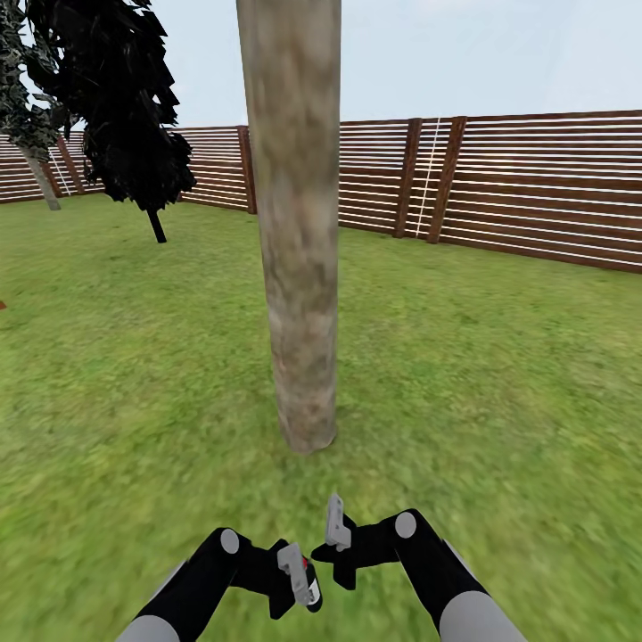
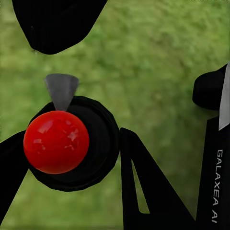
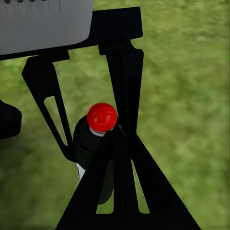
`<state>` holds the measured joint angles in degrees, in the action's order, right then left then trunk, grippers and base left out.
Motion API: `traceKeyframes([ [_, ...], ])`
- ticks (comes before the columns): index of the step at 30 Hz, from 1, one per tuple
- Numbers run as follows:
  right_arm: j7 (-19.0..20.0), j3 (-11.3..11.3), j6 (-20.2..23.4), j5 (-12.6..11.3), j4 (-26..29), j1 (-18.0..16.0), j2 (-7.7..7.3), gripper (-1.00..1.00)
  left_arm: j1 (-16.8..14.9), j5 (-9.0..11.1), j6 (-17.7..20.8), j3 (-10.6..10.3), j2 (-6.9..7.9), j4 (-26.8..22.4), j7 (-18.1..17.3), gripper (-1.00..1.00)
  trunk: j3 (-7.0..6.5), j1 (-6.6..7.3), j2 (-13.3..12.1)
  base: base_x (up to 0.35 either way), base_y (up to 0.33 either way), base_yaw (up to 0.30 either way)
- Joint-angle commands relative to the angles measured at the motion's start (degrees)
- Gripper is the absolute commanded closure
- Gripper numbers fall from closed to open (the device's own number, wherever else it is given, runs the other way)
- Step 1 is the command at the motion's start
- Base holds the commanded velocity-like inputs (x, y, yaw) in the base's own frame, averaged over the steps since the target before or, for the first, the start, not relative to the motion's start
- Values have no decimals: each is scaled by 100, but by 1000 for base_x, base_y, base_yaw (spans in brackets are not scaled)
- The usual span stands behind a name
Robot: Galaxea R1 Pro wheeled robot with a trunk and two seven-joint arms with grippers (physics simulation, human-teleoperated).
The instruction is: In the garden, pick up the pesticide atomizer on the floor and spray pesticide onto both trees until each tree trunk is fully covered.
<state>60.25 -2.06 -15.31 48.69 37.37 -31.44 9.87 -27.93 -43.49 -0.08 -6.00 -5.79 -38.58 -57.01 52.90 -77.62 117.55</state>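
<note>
Left end effector (image 1: pixel 299 581) is clenching the pesticide atomizer (image 2: pixel 72 143), its red cap pointing up, low over the grass (image 1: pixel 499 374); right end effector (image 1: pixel 337 544) is hovering just beside it, grip state unclear. The tree trunk (image 1: pixel 294 223) is rising straight ahead, fence (image 1: pixel 535 187) standing behind

The left gripper (image 2: pixel 72 158) clamped the pesticide atomizer (image 2: pixel 72 143), a black round body seen end-on with a glossy red ball cap (image 2: pixel 56 142) and a grey cone nozzle (image 2: pixel 62 89) pointing toward twelve o'clock. One black finger (image 2: pixel 143 191) lay just beside it at four o'clock. At three o'clock stood a black part lettered "GALAXEA AI" (image 2: pixel 218 184). Blurred grass (image 2: pixel 153 67) lay behind.
</note>
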Motion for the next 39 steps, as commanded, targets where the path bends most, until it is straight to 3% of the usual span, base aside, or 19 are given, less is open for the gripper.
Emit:
traceKeyframes([
  [1,16,-22,-25,41,7,-2,6,100,-2,-27,0,2,-2,-9,-20,100,5,1,2,0,0,0],
  [11,13,-22,-25,44,-2,-2,6,100,-60,86,0,11,-2,-1,-20,100,5,1,2,0,0,0],
  [39,13,-31,-25,44,-2,-2,1,100,-89,95,0,18,-32,66,-19,100,5,1,2,0,0,0],
])
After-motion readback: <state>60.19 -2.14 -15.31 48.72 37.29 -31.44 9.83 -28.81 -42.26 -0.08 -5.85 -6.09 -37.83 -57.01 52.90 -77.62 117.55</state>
